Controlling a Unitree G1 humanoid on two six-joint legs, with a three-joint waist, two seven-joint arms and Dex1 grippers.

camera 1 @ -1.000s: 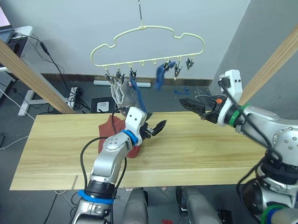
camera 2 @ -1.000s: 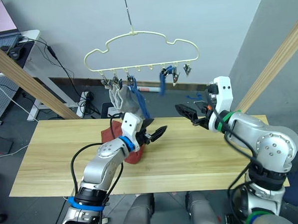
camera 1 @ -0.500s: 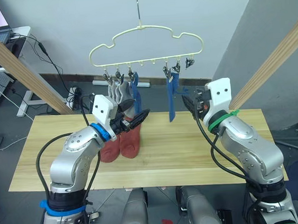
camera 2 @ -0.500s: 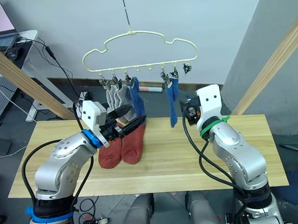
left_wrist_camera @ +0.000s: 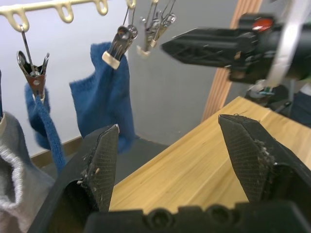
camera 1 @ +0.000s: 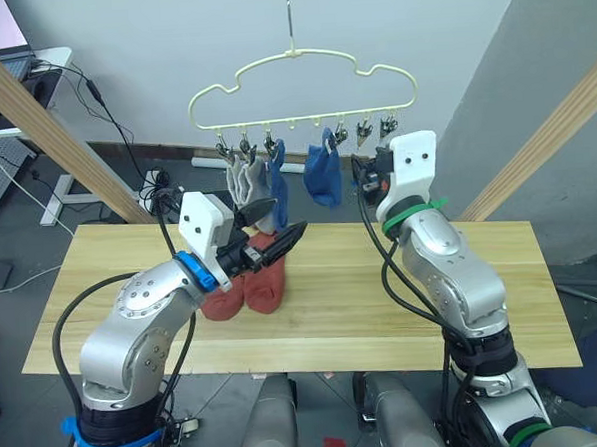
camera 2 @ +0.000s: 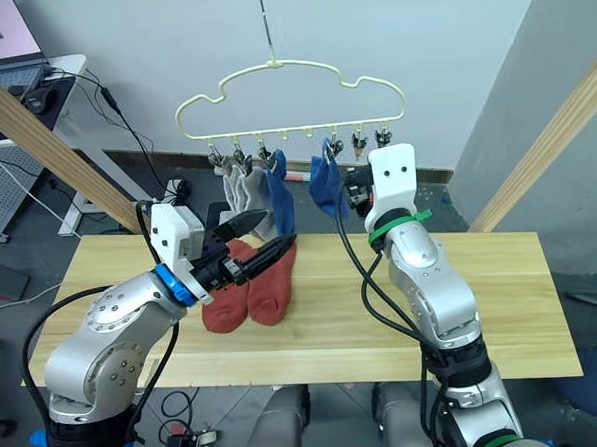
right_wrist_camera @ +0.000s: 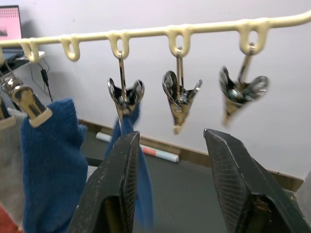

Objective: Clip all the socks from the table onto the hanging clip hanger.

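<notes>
Four socks hang from the pale yellow cloud-shaped wire clip hanger (camera 1: 301,83): two light grey ankle socks (camera 1: 244,181) and one blue ankle sock (camera 1: 277,173) toward its left end, a second blue ankle sock (camera 1: 323,176) near the middle. Each hangs with its long axis roughly vertical, gripped at the top edge and loose end downward; the middle blue one looks bunched and shorter.

Two rust-red ankle socks (camera 2: 252,286) lie flat, side by side and touching, on the light plank table (camera 1: 501,273), below the hanger's left half. Long axes run toward and away from the robot, rounded ends nearer it.

Right gripper (right_wrist_camera: 170,194) is raised just below the bar, fingers parted and holding nothing, facing three metal clips (two bare, one (right_wrist_camera: 125,97) pinching blue fabric). Probably placed there because free clips remain at the right end.

Left gripper (left_wrist_camera: 177,160) hovers above the table by the hanging grey and blue socks, fingers spread, empty; judged poised over the red pair as the next pickup.

Progress: four of six clipped.
</notes>
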